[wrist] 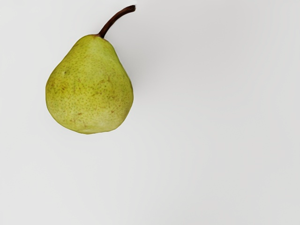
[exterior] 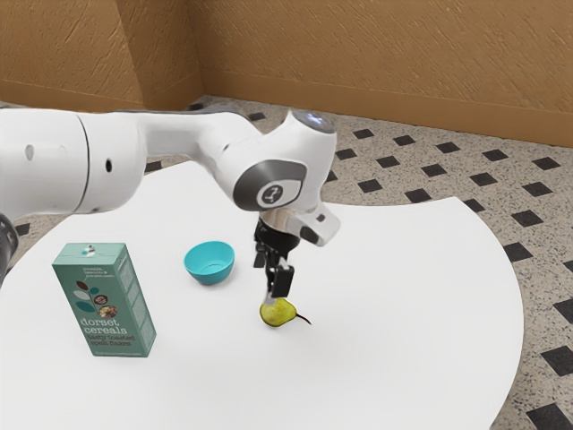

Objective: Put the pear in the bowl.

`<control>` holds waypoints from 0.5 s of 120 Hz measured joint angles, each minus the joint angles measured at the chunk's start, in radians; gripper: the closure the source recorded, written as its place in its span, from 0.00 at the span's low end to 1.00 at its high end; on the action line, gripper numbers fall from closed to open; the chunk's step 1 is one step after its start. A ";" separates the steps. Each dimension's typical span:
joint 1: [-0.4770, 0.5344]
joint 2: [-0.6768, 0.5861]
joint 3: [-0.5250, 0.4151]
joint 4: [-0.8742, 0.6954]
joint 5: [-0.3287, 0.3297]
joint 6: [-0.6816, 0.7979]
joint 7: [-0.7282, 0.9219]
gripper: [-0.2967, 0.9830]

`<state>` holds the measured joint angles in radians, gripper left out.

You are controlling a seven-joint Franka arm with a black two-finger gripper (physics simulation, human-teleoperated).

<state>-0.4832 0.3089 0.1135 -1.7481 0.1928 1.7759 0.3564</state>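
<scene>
The yellow-green pear (exterior: 278,312) lies on the white table, its dark stem pointing toward the exterior view's right. Just above the pear hangs my black gripper (exterior: 277,285), pointing down; whether they touch is unclear there. In the wrist view the whole pear (wrist: 89,86) lies on its side on the white surface, with nothing around it. A turquoise bowl (exterior: 209,262) stands upright on the table, on the exterior view's left of the gripper and a little farther back. The part of its inside that shows holds nothing.
A tall green cereal box (exterior: 106,305) stands at the exterior view's left, in front of the bowl. The white table (exterior: 403,313) has a rounded edge, with a speckled floor with dark squares beyond it and a brown wall behind.
</scene>
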 joint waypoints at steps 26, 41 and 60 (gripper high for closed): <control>-0.009 0.040 0.017 -0.012 0.013 0.080 0.055 0.23; -0.010 0.070 0.028 -0.021 0.014 0.106 0.078 0.23; -0.016 0.096 0.034 -0.026 0.019 0.154 0.102 0.23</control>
<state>-0.4992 0.4047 0.1479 -1.7738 0.2122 1.9301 0.4581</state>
